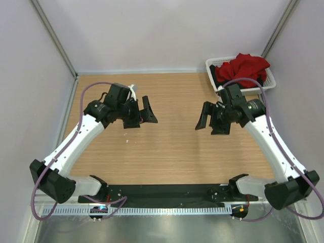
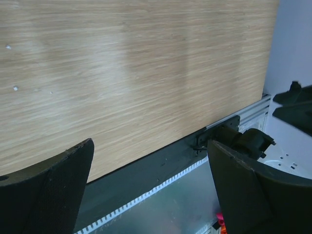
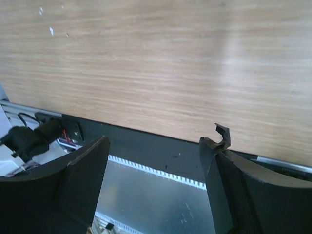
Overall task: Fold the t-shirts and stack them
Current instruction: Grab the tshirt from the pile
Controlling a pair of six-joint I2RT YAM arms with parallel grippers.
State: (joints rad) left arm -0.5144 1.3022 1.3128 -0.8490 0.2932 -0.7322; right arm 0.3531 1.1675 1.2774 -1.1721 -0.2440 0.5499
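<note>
A red t-shirt (image 1: 245, 67) lies crumpled in the white latticed basket (image 1: 212, 64) at the back right of the wooden table; a bit of black cloth (image 1: 219, 78) shows under it. My left gripper (image 1: 143, 116) is open and empty, held above the table left of centre. My right gripper (image 1: 212, 121) is open and empty, held above the table right of centre, just in front of the basket. The left wrist view shows its gripper (image 2: 151, 190) with jaws wide apart over bare wood. The right wrist view shows its gripper (image 3: 153, 180) the same. No shirt shows in either wrist view.
The wooden table (image 1: 172, 142) ends in a black strip (image 1: 167, 195) and a metal ledge at the near edge, where both arm bases sit. Grey walls close in the left, back and right sides. A few white specks (image 1: 126, 141) lie on the wood.
</note>
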